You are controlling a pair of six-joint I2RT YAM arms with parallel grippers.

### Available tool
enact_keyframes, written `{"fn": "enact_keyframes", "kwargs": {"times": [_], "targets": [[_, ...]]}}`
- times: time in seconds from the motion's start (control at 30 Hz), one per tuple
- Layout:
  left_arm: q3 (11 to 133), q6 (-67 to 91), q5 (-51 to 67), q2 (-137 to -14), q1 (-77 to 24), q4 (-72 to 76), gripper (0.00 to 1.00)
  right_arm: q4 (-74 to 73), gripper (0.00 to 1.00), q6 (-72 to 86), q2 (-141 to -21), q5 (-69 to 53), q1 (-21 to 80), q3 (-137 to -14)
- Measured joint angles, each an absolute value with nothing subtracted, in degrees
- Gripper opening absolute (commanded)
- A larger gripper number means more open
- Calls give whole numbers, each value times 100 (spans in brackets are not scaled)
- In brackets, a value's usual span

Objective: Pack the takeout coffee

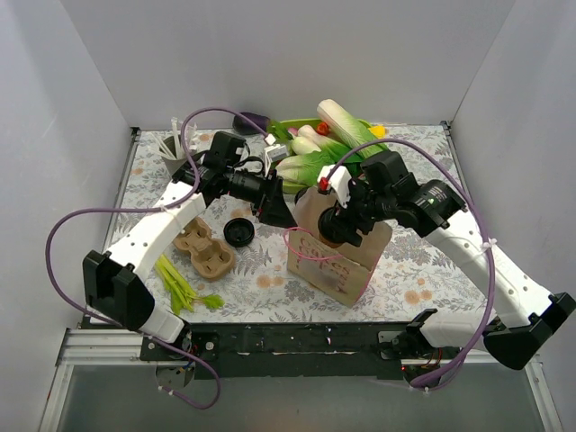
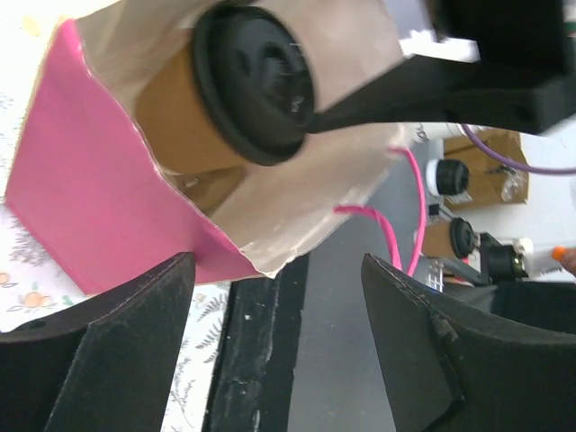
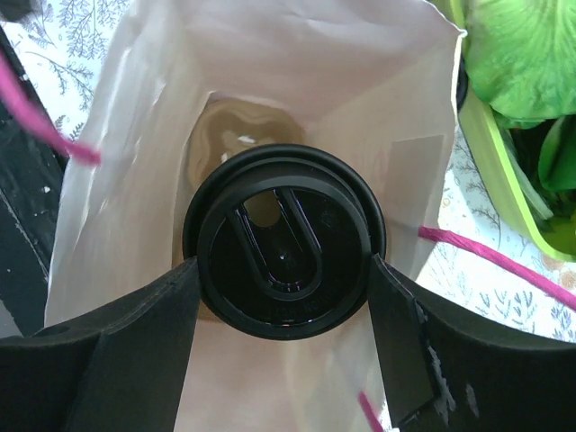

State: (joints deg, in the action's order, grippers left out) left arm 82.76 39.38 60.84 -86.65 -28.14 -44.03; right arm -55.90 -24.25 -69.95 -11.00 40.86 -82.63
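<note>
One coffee cup [image 3: 283,243] clamped at its lid by right hand [image 3: 283,270], in bag [image 3: 297,54] mouth for packing | left hand [image 2: 277,265] wide, empty, beside bag, moving

Soft, even white light fills the overhead view, leaving only faint shadows under the arms on the floral table [image 1: 405,279] and plain pale walls. In both wrist views the near fingers [image 2: 108,360] of each hand are dark, underlit and blurred. The paper bag [image 3: 270,72] glows bright, and the black cup lid [image 3: 283,247] carries a dull sheen.
</note>
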Motion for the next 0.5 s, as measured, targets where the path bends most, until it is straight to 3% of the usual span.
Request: {"fn": "enact_keyframes", "kwargs": {"times": [0.27, 0.5], "targets": [[8055, 3966, 6724, -7999, -2768, -4217, 83, -5365, 1, -2856, -6949, -1382, 4088, -7623], [8276, 3583, 6576, -7655, -2003, -4517, 86, -5376, 1, -3321, -6571, -1658, 4088, -7623]]}}
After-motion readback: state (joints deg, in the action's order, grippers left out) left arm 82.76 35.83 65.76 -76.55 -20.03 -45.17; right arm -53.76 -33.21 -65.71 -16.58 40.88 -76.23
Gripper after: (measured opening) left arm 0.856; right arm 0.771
